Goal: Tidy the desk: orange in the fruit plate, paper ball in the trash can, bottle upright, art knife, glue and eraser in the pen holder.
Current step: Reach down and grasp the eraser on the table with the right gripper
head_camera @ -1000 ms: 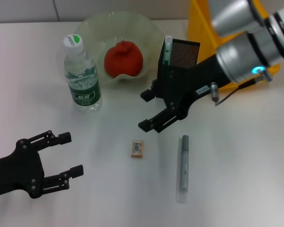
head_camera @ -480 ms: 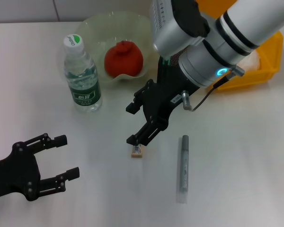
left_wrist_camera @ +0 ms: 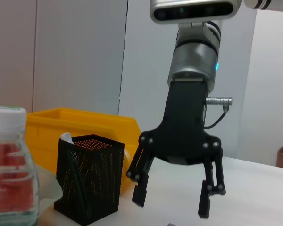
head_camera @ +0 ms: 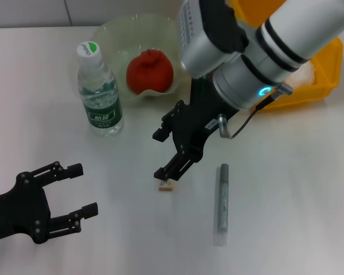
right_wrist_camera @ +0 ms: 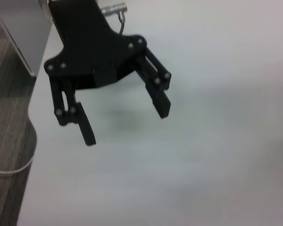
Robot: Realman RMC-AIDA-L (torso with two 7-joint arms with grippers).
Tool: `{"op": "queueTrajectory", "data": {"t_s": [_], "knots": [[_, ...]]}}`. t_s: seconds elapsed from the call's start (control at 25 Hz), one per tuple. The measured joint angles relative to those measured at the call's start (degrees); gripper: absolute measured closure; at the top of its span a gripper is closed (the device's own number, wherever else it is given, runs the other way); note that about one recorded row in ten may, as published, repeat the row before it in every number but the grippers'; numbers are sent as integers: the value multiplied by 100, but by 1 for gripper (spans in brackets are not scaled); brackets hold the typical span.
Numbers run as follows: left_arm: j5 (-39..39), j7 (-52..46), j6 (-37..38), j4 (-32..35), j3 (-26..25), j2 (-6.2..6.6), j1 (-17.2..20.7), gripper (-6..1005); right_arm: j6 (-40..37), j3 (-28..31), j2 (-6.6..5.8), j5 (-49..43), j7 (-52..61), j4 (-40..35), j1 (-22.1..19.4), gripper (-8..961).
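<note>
My right gripper [head_camera: 163,152] hangs open just over the small beige eraser [head_camera: 165,185], one finger above it and the other toward the fruit plate. The left wrist view shows the same gripper [left_wrist_camera: 172,202] open, beside the black mesh pen holder [left_wrist_camera: 87,179], which the right arm hides in the head view. The orange [head_camera: 150,70] lies in the pale-green fruit plate [head_camera: 117,31]. The bottle [head_camera: 99,91] stands upright. A grey stick-shaped tool [head_camera: 222,200], art knife or glue, lies flat on the desk. My left gripper [head_camera: 74,192] rests open at the near left.
The yellow trash can [head_camera: 324,69] stands at the far right behind the right arm, with something whitish inside it. A white-tipped item [left_wrist_camera: 66,137] pokes out of the pen holder. The right wrist view shows the left gripper [right_wrist_camera: 127,125] near the desk's edge.
The right arm swung from the pen holder toward the near side and lowered its open gripper over the eraser. The left gripper barely shifted.
</note>
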Motion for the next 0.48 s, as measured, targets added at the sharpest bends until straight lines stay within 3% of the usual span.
{"op": "queueTrajectory", "data": {"t_s": [0.48], "knots": [[-5,0,17,-11,-3,-28,0,198,793,-1000,30,122,47,509,12,177]]}}
